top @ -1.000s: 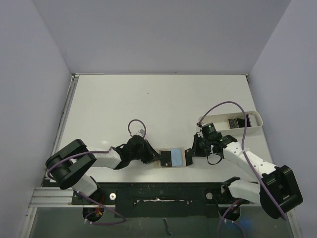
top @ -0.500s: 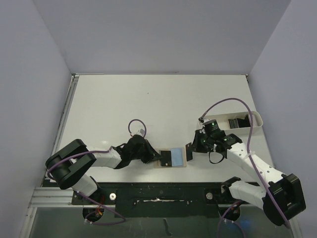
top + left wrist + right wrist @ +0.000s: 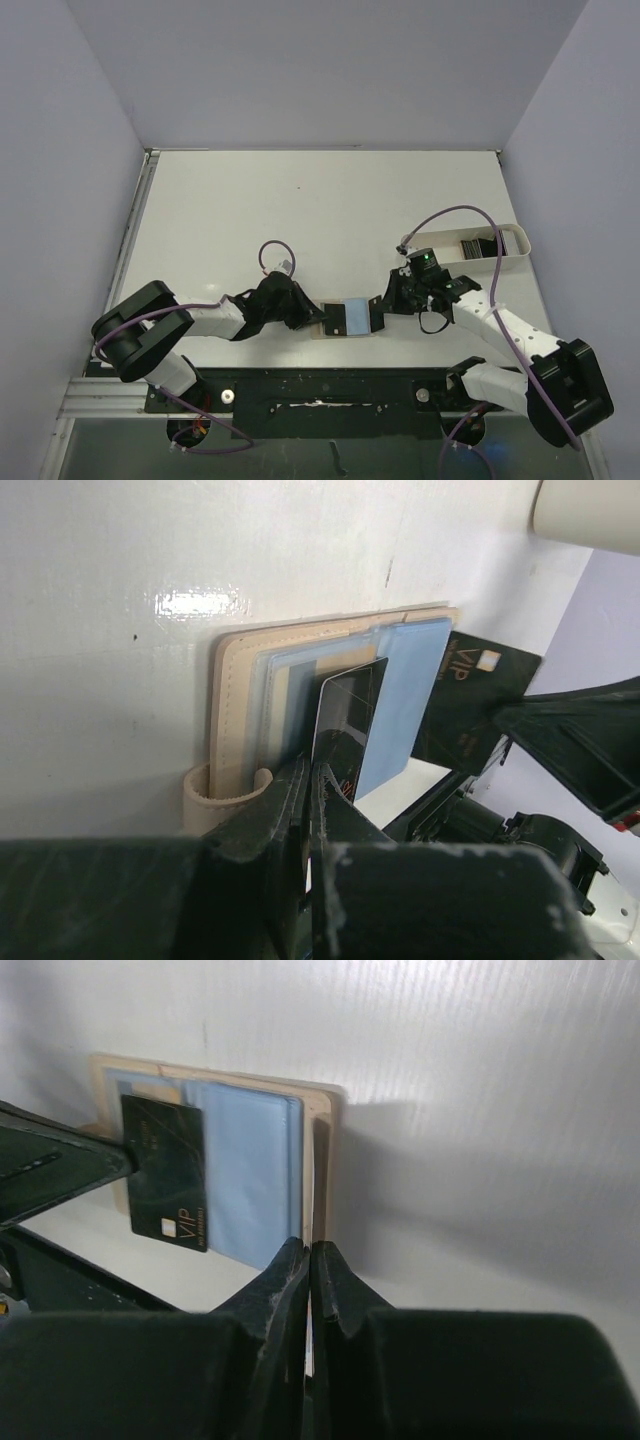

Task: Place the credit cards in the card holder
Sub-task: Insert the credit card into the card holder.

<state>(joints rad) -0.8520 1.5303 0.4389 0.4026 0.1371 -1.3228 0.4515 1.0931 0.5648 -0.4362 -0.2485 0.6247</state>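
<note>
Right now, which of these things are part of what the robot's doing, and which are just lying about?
Part of the job: card holder; first card, held by left gripper; second card, held by right gripper; spare cards.
Just lying about: white tray under the spare cards.

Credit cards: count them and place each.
2 singly, plus a stack. The first card lies on the open card holder, pinched by the left fingers. The right fingers hold the second card at the holder's right edge. The stack in the white tray cannot be counted.
</note>
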